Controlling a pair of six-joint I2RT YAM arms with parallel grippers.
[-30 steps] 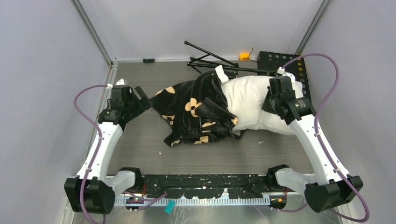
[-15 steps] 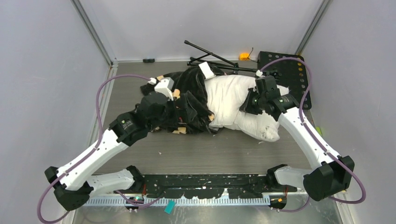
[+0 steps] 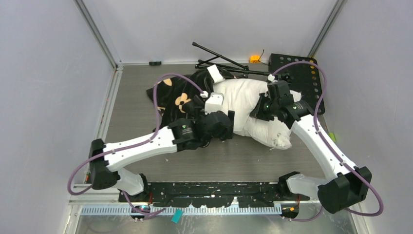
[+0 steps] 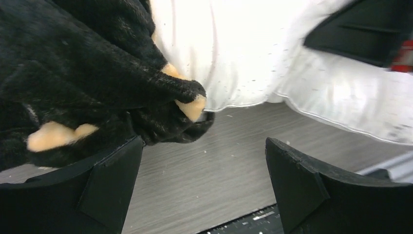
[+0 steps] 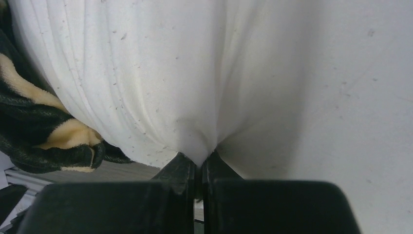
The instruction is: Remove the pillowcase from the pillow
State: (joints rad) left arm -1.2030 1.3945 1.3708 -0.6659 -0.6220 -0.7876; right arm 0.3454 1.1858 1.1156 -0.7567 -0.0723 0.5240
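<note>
While the right gripper pinches the plump white pillow, the left gripper gapes before the limp black flowered plush pillowcase, probably best seized at its hem.

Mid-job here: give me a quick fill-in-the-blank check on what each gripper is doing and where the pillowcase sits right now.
1. The right gripper is ____ on a fold of the white pillow.
2. The left gripper has its jaws ____, gripping nothing, beside the edge of the pillowcase.
3. In the top view, the pillowcase covers only the pillow's ____ end.

Missing words: shut; open; left.
</note>
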